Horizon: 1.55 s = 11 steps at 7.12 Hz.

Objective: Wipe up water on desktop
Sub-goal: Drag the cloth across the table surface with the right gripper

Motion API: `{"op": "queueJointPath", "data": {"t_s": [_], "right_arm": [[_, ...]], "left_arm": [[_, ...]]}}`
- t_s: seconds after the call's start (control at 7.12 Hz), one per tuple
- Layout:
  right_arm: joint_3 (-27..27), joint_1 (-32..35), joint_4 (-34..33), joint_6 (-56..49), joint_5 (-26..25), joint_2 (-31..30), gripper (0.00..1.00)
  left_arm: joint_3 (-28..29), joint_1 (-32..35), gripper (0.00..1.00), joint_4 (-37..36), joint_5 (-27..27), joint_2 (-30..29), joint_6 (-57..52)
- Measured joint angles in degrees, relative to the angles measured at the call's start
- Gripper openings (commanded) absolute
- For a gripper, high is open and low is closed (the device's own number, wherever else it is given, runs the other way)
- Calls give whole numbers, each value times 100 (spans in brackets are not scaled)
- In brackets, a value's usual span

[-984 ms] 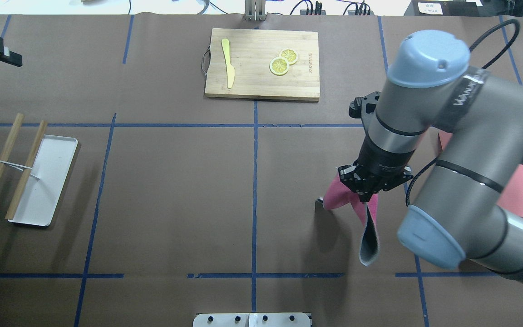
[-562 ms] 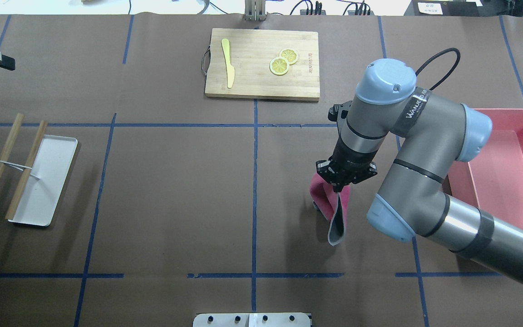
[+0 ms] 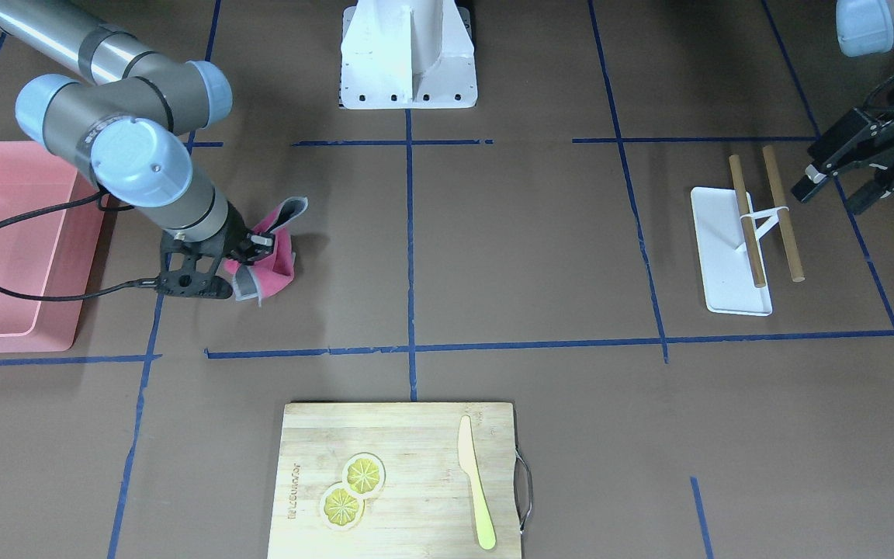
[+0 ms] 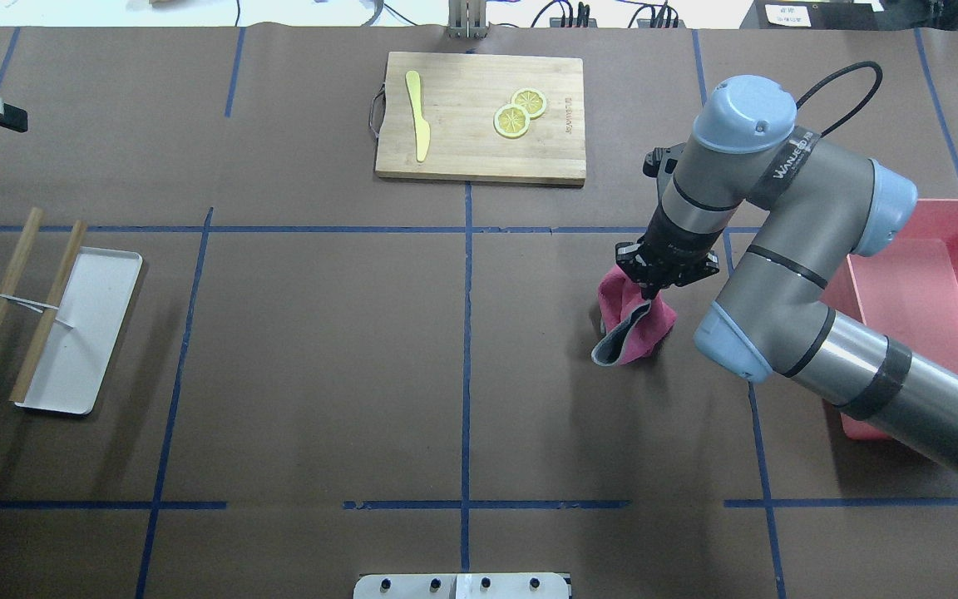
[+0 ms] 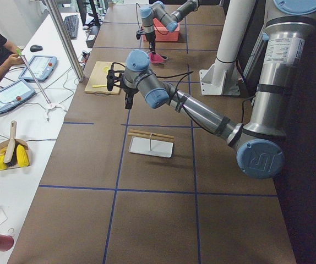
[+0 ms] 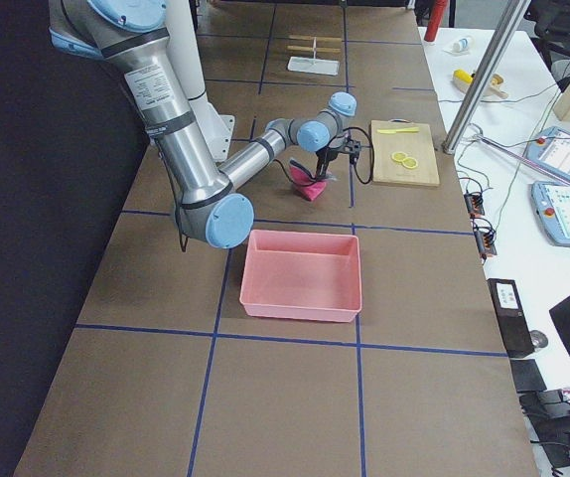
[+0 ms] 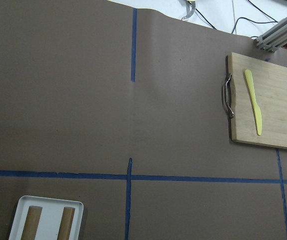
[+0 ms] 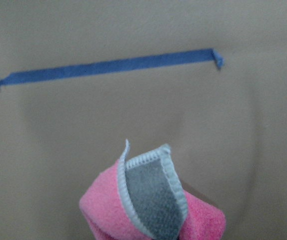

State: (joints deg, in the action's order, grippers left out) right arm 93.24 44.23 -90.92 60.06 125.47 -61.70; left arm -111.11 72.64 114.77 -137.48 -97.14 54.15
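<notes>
**Spotter:** Pinching the top edge of the pink cloth (image 4: 633, 329), your right hand (image 4: 652, 287) has its fingers narrow around the fabric.

**Checker:** What changed just now?

**Spotter:** A second ago the cloth hung long and loose toward 6 o'clock. Since then you've swung the hand toward 12 o'clock and brought it down. The cloth now sits bunched and folded on the table (image 4: 321, 349), trailing to 7 o'clock of the hand. I'd judge that as contact made and the wiping stroke about to start, not finished.

**Checker:** Can you see the water?

**Spotter:** Not from overhead; the brown table looks uniform there. Your right wrist camera shows the cloth's grey underside and a faint curved mark on the table beyond it. It may be damp, but I can't tell.

**Checker:** Farther out?

**Spotter:** The pink bin (image 4: 920, 316) is at 4 o'clock and the cutting board (image 4: 462, 141) at 10 o'clock. Your left hand (image 3: 831, 196) hovers wide and empty at the far end.
</notes>
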Motion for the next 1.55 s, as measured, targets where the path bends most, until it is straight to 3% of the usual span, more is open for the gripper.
{"op": "queueJointPath", "data": {"t_s": [0.42, 0.84, 1.12, 1.55], "right_arm": [[-453, 595, 6, -458, -180, -1, 0], [-652, 770, 4, -733, -175, 30, 0], [-413, 312, 4, -398, -138, 46, 0], [360, -732, 1, 784, -124, 50, 0]], "left_arm": [[54, 195, 100, -100, 84, 222, -536], [95, 601, 100, -1075, 648, 561, -2582], [209, 762, 100, -1240, 752, 677, -3179], [427, 818, 100, -1243, 766, 688, -3437]]}}
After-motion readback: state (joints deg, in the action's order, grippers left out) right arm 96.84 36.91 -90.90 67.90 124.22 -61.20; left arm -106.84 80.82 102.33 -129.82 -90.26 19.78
